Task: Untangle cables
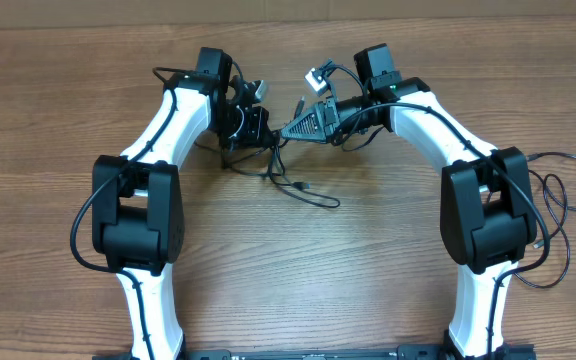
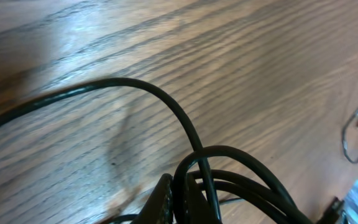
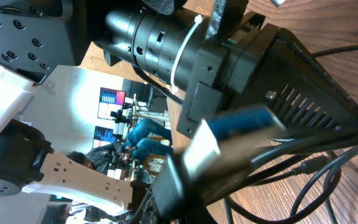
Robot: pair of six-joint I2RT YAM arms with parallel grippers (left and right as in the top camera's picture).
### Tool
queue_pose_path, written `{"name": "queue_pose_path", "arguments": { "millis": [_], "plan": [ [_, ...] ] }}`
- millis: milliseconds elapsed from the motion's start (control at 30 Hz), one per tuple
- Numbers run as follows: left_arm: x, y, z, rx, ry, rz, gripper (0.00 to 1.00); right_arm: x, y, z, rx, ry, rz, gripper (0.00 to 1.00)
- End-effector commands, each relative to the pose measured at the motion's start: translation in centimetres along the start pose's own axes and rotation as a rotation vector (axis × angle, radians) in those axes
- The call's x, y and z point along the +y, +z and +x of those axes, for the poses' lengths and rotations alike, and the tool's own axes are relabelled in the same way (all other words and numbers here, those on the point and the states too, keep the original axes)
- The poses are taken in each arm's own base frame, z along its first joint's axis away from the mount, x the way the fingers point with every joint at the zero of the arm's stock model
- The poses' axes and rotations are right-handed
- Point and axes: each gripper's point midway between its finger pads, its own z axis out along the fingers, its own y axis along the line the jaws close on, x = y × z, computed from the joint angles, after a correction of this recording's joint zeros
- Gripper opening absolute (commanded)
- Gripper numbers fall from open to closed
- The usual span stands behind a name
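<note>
Your table (image 1: pixel 298 290) is brown wood grain. Past its edge you see a bright room, a lit monitor (image 3: pixel 110 98) and a person in blue (image 3: pixel 146 134).

You are seeing both arms bending inward over the wooden worktop (image 1: pixel 298 280). The left gripper (image 1: pixel 252 124) and the right gripper (image 1: pixel 290 129) are facing each other closed, with the cables (image 1: pixel 278 172) bunching between them. Loose strands are trailing down onto the wood, and a pale plug (image 1: pixel 318 75) is sticking up by the right wrist.
</note>
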Motion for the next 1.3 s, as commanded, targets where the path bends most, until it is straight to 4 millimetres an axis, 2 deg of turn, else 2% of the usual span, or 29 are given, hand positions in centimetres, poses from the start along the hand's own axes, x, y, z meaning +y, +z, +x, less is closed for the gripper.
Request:
{"name": "queue_pose_path", "arguments": {
  "millis": [0, 133, 167, 300, 567, 767, 800, 833, 1000, 1133, 1267],
  "plan": [
    [5.0, 0.5, 0.2, 0.000, -0.063, -0.215, 0.04, 4.1, -1.7, -0.8, -0.012, -0.052, -0.127, 0.04],
    [5.0, 0.5, 0.2, 0.000, -0.062, -0.215, 0.04, 0.4, -2.1, -0.7, -0.042, 0.048, 0.078, 0.04],
    [5.0, 0.5, 0.2, -0.001, -0.063, -0.215, 0.05, -1.7, -2.4, -0.3, -0.046, 0.099, 0.201, 0.04],
    [5.2, 0.4, 0.2, -0.001, -0.064, -0.219, 0.05, -5.6, -3.5, 1.3, -0.031, 0.191, 0.439, 0.04],
    [5.5, 0.2, 0.1, -0.005, -0.070, -0.223, 0.05, -9.4, -5.5, 3.5, 0.013, 0.260, 0.730, 0.04],
    [5.6, 0.2, 0.1, -0.006, -0.073, -0.223, 0.04, -10.5, -6.5, 3.8, 0.018, 0.260, 0.826, 0.06],
    [5.6, 0.2, 0.1, -0.007, -0.073, -0.223, 0.05, -10.5, -6.5, 3.8, 0.016, 0.258, 0.826, 0.13],
    [5.6, 0.2, 0.1, -0.006, -0.073, -0.223, 0.05, -10.5, -6.5, 3.7, 0.014, 0.255, 0.825, 0.25],
    [5.6, 0.2, 0.1, -0.006, -0.073, -0.221, 0.05, -10.5, -6.5, 3.6, 0.010, 0.249, 0.825, 0.51],
    [5.6, 0.2, 0.1, -0.006, -0.069, -0.220, 0.05, -10.4, -6.8, 2.4, -0.024, 0.233, 0.830, 0.51],
    [5.6, 0.2, 0.1, -0.004, -0.054, -0.220, 0.05, -8.4, -7.2, 0.8, -0.040, 0.218, 0.818, 0.51]
  ]
}}
